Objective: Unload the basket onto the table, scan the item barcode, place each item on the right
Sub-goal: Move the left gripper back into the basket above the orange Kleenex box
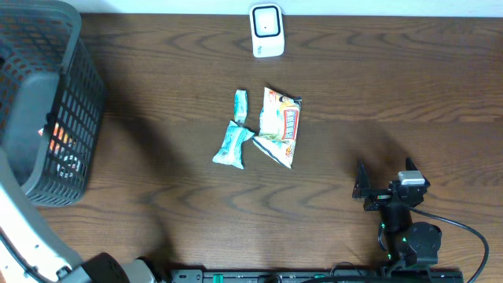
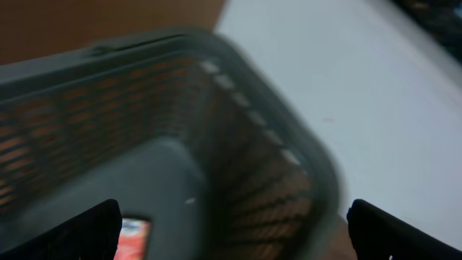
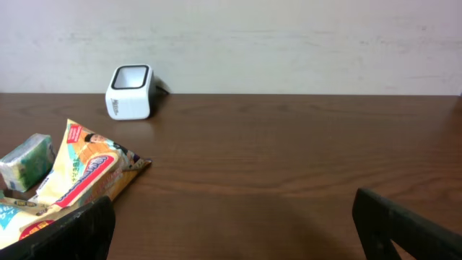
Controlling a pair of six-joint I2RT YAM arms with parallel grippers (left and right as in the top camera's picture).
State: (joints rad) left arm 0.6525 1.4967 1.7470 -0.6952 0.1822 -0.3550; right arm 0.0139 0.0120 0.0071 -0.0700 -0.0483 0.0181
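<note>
A white scanner (image 3: 131, 92) stands far left on the brown counter (image 3: 289, 159), close to the pale wall (image 3: 289, 43). Near left lies an orange-and-yellow snack bag (image 3: 83, 177), with a small green packet (image 3: 27, 162) touching its left side. The right gripper (image 3: 234, 217) is spread wide, with only bare counter between its fingers.

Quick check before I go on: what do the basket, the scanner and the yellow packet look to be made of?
Basket: dark grey moulded plastic, matte, judging by its open grid walls. Scanner: white hard plastic, smooth, with a pale window in a dark frame. Yellow packet: thin printed film, probably plastic, glossy and creased.
</note>
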